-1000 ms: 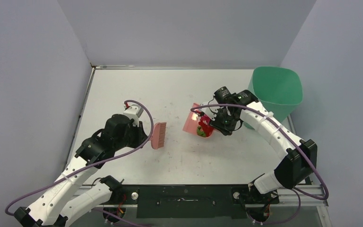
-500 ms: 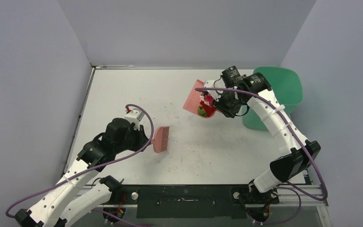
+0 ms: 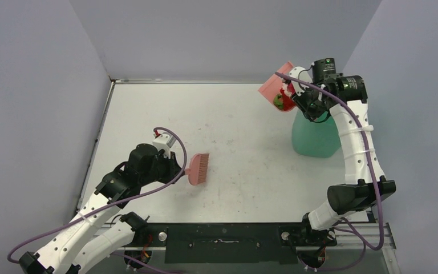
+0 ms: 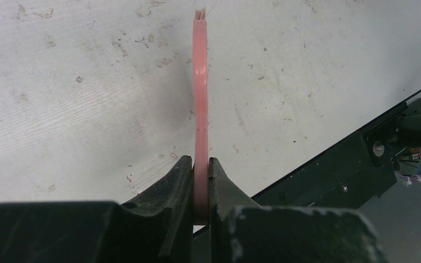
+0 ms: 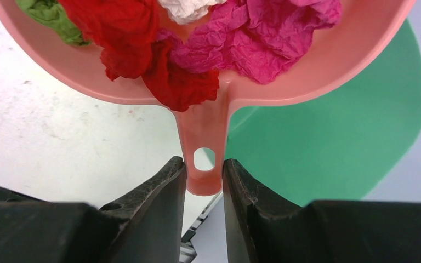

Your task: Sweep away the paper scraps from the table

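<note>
Both arms have shifted over the last second. Nearest the bases, the left gripper [image 4: 200, 172] has eased the flat pink plastic brush [image 3: 198, 169] a little toward the near edge of the white speckled table [image 3: 234, 120]. Its jaws are clenched on the thin handle; whether the bristles touch the surface I cannot tell.

Farther out, the right gripper [image 5: 204, 171] has carried the pink plastic dustpan [image 5: 329, 60] up off the tabletop and away to the far right, beside the green plastic bin [image 3: 316, 140]. Its jaws grasp the pan's short handle tab at the hanging hole.

The crumpled paper scraps [image 5: 235, 38], red, magenta, green and white, lie heaped in the pan's bowl against the handle end. They look light and soft, likely to drift or tumble out at a jolt, so pinching them singly seems a poor choice. Holding the stiff pan by its tab and tipping it slowly over the bin's mouth looks safer. Part of the pan seems to hang over the table, so a spill could land there.
</note>
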Tool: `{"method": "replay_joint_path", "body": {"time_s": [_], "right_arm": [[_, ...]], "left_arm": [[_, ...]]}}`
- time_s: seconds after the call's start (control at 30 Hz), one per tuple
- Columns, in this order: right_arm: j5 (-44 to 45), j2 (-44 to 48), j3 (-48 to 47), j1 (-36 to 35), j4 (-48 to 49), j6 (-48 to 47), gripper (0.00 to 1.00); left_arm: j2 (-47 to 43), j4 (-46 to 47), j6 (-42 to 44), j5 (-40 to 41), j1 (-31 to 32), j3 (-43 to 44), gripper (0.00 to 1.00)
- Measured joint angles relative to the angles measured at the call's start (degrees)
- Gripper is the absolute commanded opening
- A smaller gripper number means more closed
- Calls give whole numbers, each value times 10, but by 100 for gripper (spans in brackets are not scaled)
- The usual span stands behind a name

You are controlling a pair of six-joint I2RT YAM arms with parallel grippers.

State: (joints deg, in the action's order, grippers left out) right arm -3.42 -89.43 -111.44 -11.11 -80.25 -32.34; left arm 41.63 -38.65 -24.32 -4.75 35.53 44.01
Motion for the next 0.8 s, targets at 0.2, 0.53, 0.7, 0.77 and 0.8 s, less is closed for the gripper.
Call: {"method": "replay_joint_path", "body": {"time_s": [0.2, 0.53, 0.7, 0.77, 0.8], "right_arm": [[0, -3, -33, 94, -1, -14, 5], [50, -14, -55, 221, 3, -67, 5], [127, -40, -55, 243, 26, -111, 5], [165, -45, -54, 244, 40, -137, 5], [188, -46, -50, 244, 50, -153, 5]], "left_arm": [[0, 10, 0, -9, 0, -18, 0], [-1, 26, 0, -24, 0, -24, 0], [-14, 27, 0, -28, 0, -32, 0], [-21, 28, 0, -28, 0, -35, 0], [-24, 28, 0, -28, 0, -36, 0]]}}
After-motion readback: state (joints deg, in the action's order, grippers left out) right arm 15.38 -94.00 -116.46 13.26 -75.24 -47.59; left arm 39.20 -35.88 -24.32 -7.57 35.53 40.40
